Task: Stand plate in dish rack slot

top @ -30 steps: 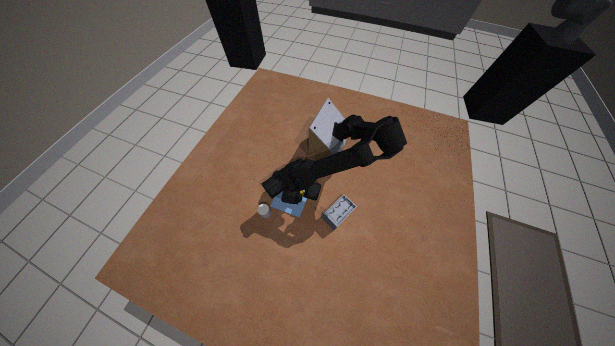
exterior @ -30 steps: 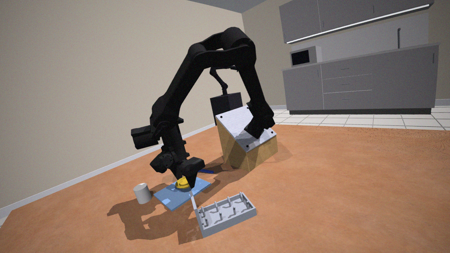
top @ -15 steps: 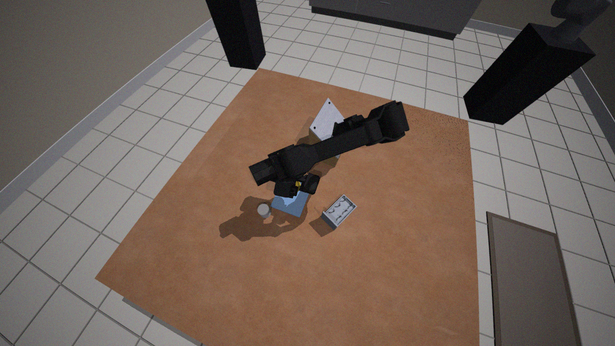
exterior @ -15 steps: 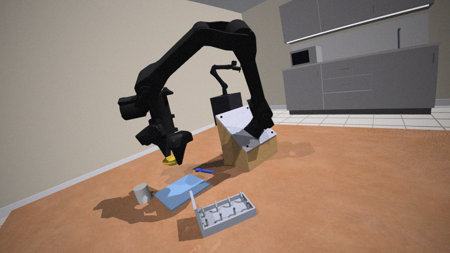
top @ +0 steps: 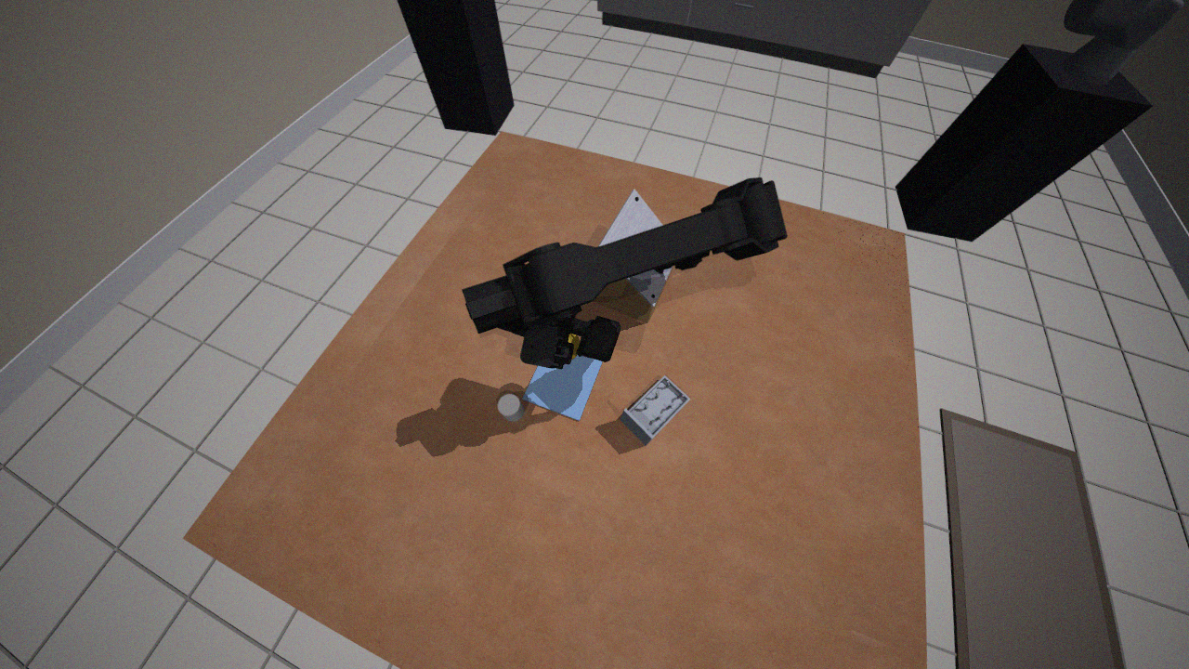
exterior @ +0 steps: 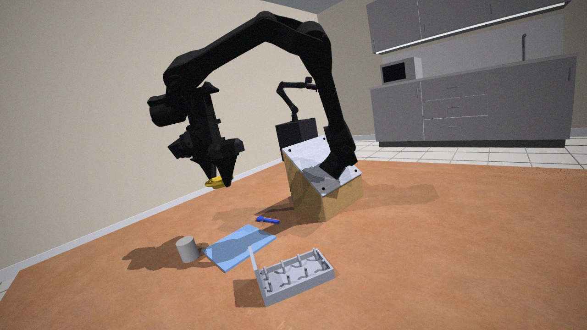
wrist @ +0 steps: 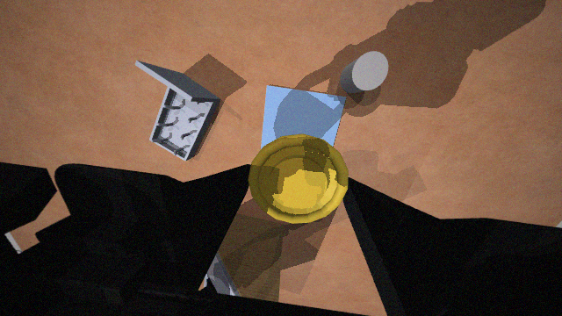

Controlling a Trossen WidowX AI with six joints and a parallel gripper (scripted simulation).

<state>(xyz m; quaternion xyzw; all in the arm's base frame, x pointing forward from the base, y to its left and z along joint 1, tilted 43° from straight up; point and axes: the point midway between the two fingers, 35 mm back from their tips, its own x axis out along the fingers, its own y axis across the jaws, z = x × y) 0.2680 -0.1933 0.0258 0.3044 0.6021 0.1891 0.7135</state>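
Observation:
A round yellow plate [top: 574,342] [exterior: 213,182] [wrist: 303,184] is held in the air, roughly level, high above the table. My gripper [exterior: 220,181] [wrist: 296,176] is shut on it, one finger at each side of its rim; in the top view the fingers are partly hidden by the arm. The grey dish rack [top: 638,429] [exterior: 299,288] [wrist: 205,127] stands on the table, with short pegs in rows inside and a taller wall at one end. In the wrist view it is to the left of the plate. Its slots hold no plate.
A blue mat [top: 573,406] [exterior: 223,262] [wrist: 270,110] lies below the plate. A grey cylinder [top: 509,406] [exterior: 187,249] [wrist: 371,70] stands beside it, across from the rack. A blue spoon-like object [exterior: 268,220] lies between the mat and the wooden arm base [exterior: 342,203].

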